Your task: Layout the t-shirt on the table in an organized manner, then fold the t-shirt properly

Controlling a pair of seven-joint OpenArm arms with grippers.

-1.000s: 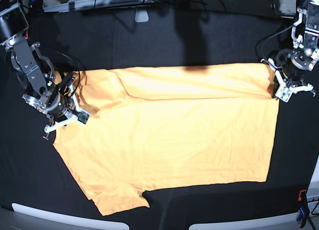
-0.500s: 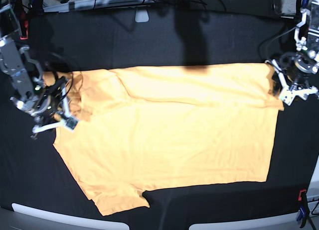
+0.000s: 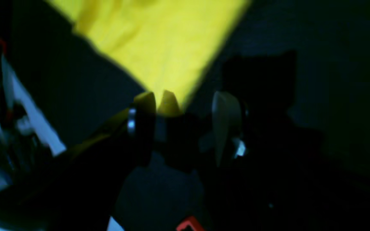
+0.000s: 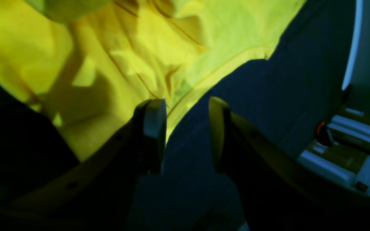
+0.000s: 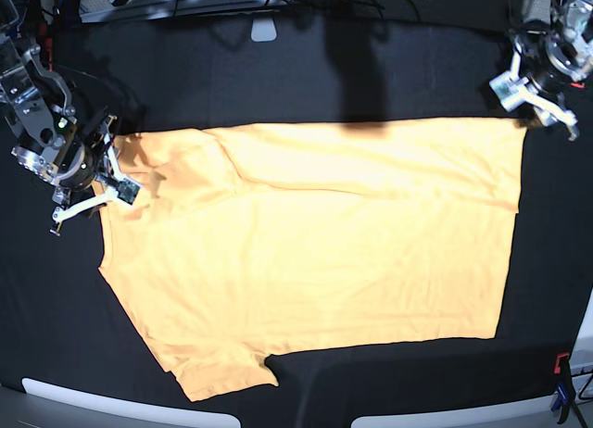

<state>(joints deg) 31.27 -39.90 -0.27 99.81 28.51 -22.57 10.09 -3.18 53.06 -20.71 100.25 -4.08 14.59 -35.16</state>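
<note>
shirt (image 5: pixel 324 270): 1, spread across centre of base view, 1 sleeve-like flap at lower left, on black table (image 5: pixel 417 386) | left gripper (image 5: pixel 533 99): upper right, fingers apart, near shirt's corner | right gripper (image 5: pixel 116 173): left side, fingers apart, over shirt's edge

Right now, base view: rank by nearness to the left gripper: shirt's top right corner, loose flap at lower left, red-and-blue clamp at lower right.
1. Top right corner, just beside the left gripper
2. Clamp, lower right
3. Flap, lower left
</note>
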